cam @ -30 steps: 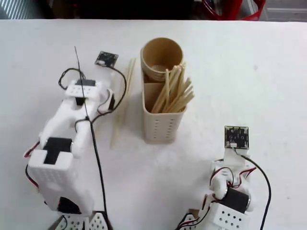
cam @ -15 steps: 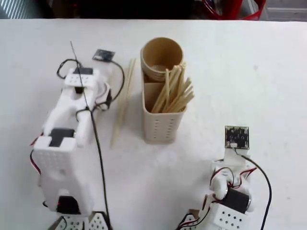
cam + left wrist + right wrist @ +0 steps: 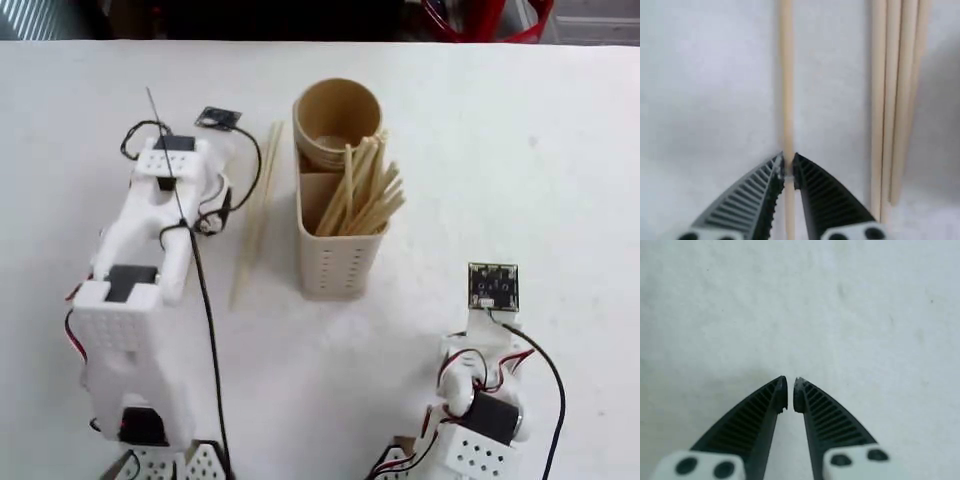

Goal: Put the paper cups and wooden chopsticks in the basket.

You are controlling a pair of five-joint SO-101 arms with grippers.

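Where the table (image 3: 500,130) is looked down on from the high view, a slotted basket (image 3: 340,262) is seen near the middle, its long axis running from the near side to the far side. A paper cup (image 3: 337,112) is set upright in its far compartment, mouth up. The near compartment is packed with bundled chopsticks (image 3: 365,195), propped steeply, their upper ends fanned toward the far right over the rim. Just left of the basket, loose chopsticks (image 3: 244,262) are laid flat on the table, their long axis almost parallel to the basket's, the far ends slanted slightly toward the cup. The left arm (image 3: 150,235) is stretched out beside them, while the right arm (image 3: 480,400) is folded at the near right, well apart from the basket.

From the left wrist view, the left gripper (image 3: 788,162) is shown pinched together on a single chopstick (image 3: 786,80), whose length is pointed straight ahead, in line with the jaws. The other chopsticks (image 3: 895,100) are laid parallel to it, apart from it across a strip of bare table. Whether the held stick is lifted cannot be told.

From the right wrist view, the right gripper (image 3: 790,387) is seen with its tips drawn together over the white table surface.
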